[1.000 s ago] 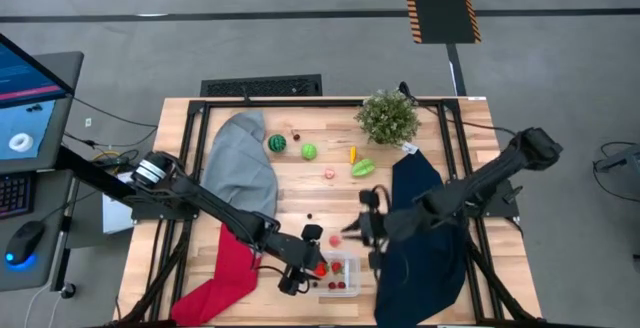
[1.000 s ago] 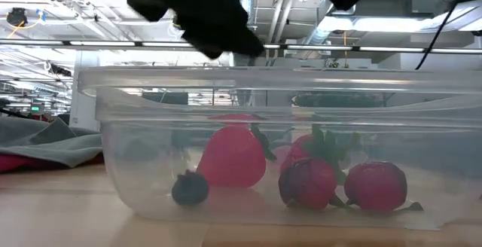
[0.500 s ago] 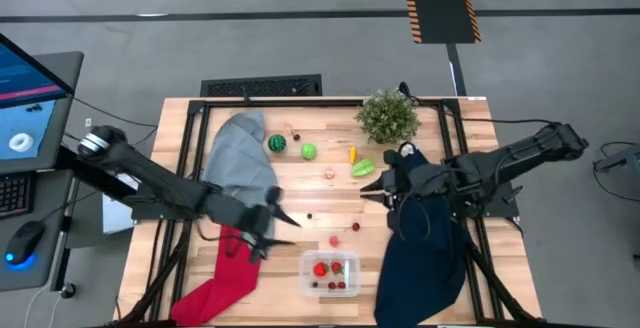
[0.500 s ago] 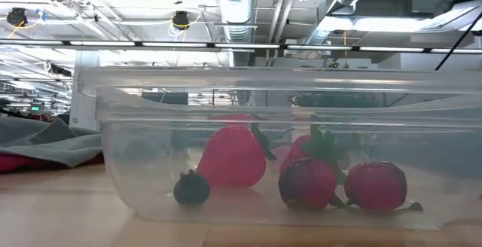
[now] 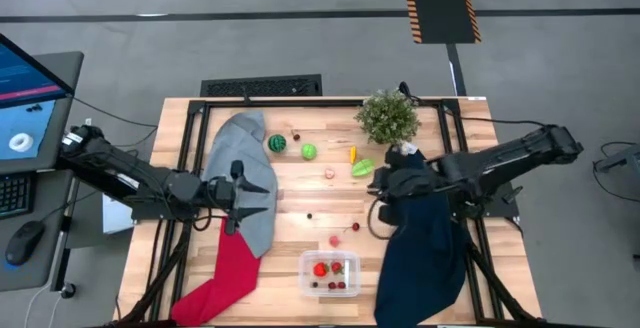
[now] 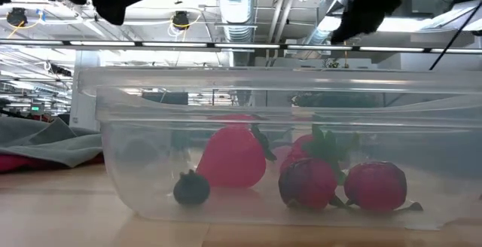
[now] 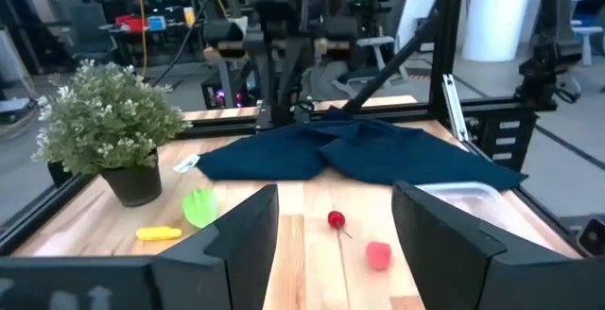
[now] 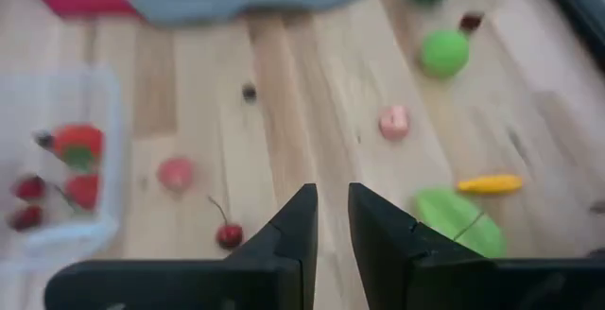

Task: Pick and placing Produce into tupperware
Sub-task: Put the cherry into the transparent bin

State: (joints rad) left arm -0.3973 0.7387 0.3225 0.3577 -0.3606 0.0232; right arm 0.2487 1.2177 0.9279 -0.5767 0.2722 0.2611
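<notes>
Left hand (image 5: 243, 198) spread and empty over the grey cloth (image 5: 240, 163); right hand (image 5: 381, 190) nearly pressed together, empty. Tupperware (image 5: 331, 275) at the bench's six o'clock holds several red pieces; melon (image 5: 277, 143), lime (image 5: 309, 152), cherry (image 5: 356, 227) remain out.

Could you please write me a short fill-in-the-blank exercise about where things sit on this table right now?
1. The red toy fruits lie inside the clear ____, near the table's front edge.
2. The striped melon ball sits beside the ____ cloth.
3. The left pincer hovers over the grey cloth with its fingers ____.
4. The potted plant stands at the table's ____ edge.

Missing words: tupperware; grey; open; far
</notes>
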